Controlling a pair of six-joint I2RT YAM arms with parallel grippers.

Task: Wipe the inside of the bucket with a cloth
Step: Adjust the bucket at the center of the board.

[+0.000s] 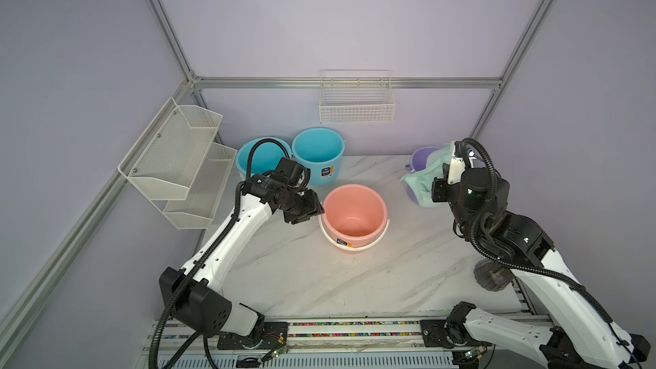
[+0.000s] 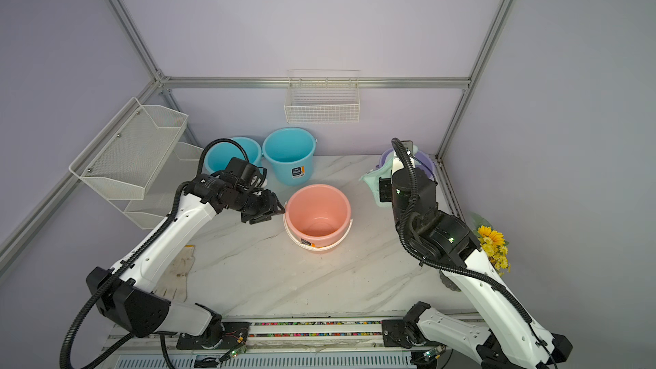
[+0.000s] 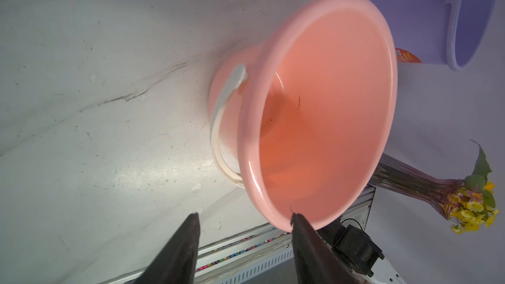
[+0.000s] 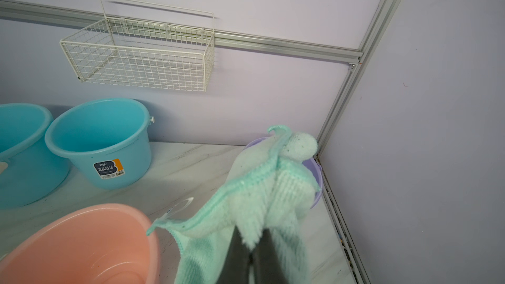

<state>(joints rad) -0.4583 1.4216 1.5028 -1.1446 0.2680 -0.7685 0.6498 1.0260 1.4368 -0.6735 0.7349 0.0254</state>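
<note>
The pink bucket (image 1: 355,209) stands upright and empty in the middle of the marble table, its white handle down, in both top views (image 2: 317,207). My left gripper (image 1: 319,211) is at its left rim, open, with nothing between the fingers. In the left wrist view (image 3: 245,215) one fingertip (image 3: 296,219) overlaps the pink bucket's (image 3: 328,105) rim; contact is unclear. My right gripper (image 4: 252,237) is shut on the mint-green cloth (image 4: 246,200). The cloth (image 1: 422,182) hangs over the purple bucket (image 1: 420,157) at the back right.
Two blue buckets (image 1: 319,150) (image 1: 259,159) stand at the back left. A white wire basket (image 1: 356,108) hangs on the back wall, a mesh shelf (image 1: 177,161) on the left wall. A vase of yellow flowers (image 2: 491,243) is at the right edge, a dirty glove (image 2: 177,271) under my left arm.
</note>
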